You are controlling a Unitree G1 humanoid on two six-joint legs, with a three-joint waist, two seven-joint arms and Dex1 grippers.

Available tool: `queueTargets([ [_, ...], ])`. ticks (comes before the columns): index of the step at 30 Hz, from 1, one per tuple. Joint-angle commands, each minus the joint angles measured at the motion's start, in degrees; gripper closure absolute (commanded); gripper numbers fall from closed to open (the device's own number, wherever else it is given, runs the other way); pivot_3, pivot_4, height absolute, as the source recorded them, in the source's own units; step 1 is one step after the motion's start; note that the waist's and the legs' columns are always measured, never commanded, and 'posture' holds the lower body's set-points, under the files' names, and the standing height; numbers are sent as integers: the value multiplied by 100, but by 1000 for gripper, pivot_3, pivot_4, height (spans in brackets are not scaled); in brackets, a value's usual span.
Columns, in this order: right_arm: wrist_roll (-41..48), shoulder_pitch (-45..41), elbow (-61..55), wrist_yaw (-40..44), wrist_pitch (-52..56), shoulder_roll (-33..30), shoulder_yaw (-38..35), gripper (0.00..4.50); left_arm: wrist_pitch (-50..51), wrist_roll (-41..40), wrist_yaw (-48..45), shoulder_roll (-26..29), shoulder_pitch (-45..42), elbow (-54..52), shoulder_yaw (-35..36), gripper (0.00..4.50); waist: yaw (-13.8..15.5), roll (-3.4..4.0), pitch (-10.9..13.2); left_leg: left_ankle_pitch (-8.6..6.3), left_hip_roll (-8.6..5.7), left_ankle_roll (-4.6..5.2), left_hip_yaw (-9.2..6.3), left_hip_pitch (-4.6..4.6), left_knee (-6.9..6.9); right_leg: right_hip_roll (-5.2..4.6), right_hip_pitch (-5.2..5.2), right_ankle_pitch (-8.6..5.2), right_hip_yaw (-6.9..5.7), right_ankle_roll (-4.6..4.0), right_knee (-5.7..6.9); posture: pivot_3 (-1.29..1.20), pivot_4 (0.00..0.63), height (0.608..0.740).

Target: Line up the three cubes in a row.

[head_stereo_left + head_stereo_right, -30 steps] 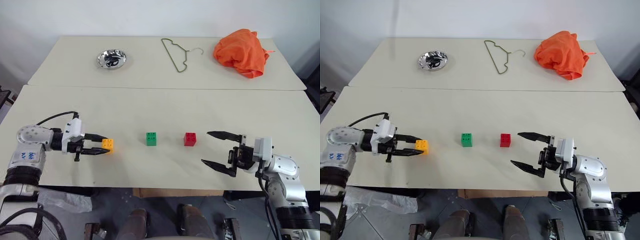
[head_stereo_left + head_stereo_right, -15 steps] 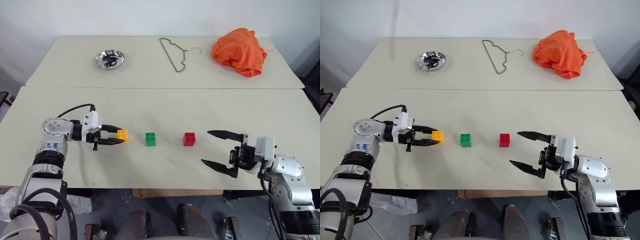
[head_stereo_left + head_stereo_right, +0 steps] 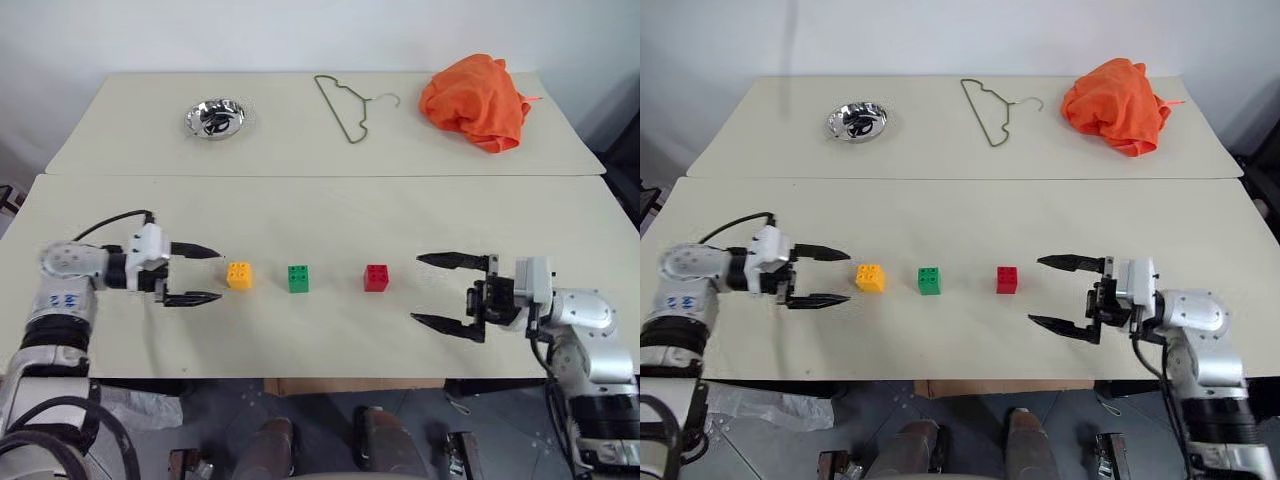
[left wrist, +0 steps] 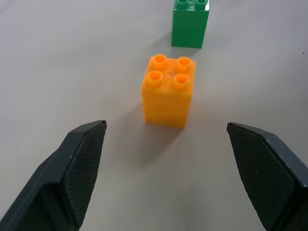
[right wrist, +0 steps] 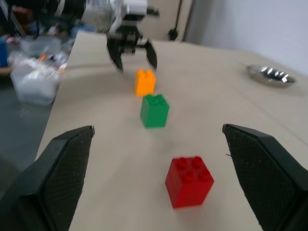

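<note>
Yellow-orange cube [image 3: 239,275] sits free, near left gripper [image 3: 208,277]

Three cubes stand in a row on the near table [image 3: 320,210]: the yellow-orange cube [image 3: 239,275], the green cube [image 3: 299,279] and the red cube [image 3: 377,278], with bare gaps between them. The left gripper [image 3: 205,276] sits just beside the yellow-orange one, fingers spread, not touching. The right gripper [image 3: 432,290] stands apart from the red cube, bare surface between. A steel bowl [image 3: 215,117], hanger [image 3: 348,105] and orange cloth [image 3: 478,100] lie well away on the far table.
</note>
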Motion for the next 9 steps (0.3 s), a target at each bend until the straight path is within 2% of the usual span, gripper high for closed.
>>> queueTargets([
  [1,66,-195,182,425,65,-329,-120,0,545,-462,115,227,423,-889,608,248,7,0,0,0,0,0,0,0,0,0,0,0,6,0,0,0,150,740],
  [4,21,-412,390,768,150,-656,-93,0,865,-547,349,405,1020,-1620,948,248,13,1,1,-1,-3,2,-2,-1,1,-9,3,0,28,0,0,0,150,740],
  [9,-21,-680,605,782,-20,-562,2,0,1087,-438,680,432,1289,-2002,1180,248,23,1,1,-1,2,-2,-5,-1,-1,-6,4,-2,29,-3,-20,0,150,740],
])
